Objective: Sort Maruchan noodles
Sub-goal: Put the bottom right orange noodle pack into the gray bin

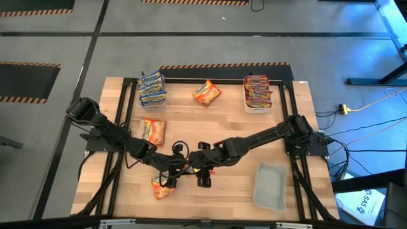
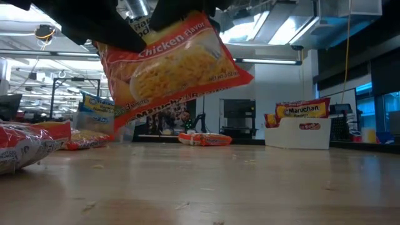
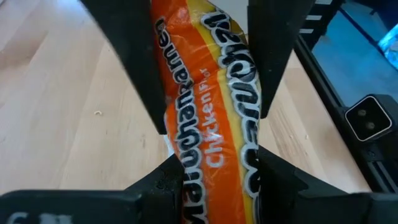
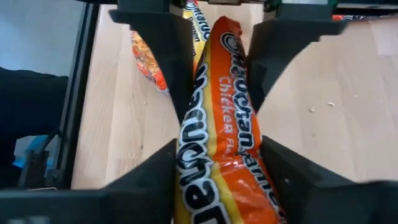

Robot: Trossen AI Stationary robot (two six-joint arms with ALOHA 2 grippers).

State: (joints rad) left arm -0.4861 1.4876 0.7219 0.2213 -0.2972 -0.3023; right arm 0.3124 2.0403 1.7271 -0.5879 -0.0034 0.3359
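Note:
An orange Maruchan chicken packet [image 2: 175, 62] hangs tilted above the table's near middle, clear of the wood. My left gripper [image 1: 175, 166] and my right gripper [image 1: 202, 166] meet there, the left shut on an orange packet, the right still closing on one, as the left wrist view [image 3: 205, 93] and the right wrist view [image 4: 217, 112] show. Whether it is the same packet I cannot tell. Another orange packet [image 1: 162, 187] lies flat near the front edge, one [image 1: 152, 130] lies left of centre, and one [image 1: 206, 93] lies at the far middle. My left gripper pinches the orange packet between its two fingers [image 3: 140, 74], which press its two flat faces [image 3: 186, 106]. The packet runs on along and past the fingers, edge-on to the camera. It is clear of the table. My right gripper is closing on an orange packet between its two fingers [image 4: 171, 68], one at each flat face [image 4: 214, 93]. It comes steeply down from the table's right side. The packet stands edge-on between the fingers, clear of the table.
A stack of blue-and-yellow packets [image 1: 151, 89] lies at the far left. A white tub [image 1: 257, 107] with red packets stands at the far right. A clear tub [image 1: 270, 184] stands at the near right. Black frame rails run along the table's sides.

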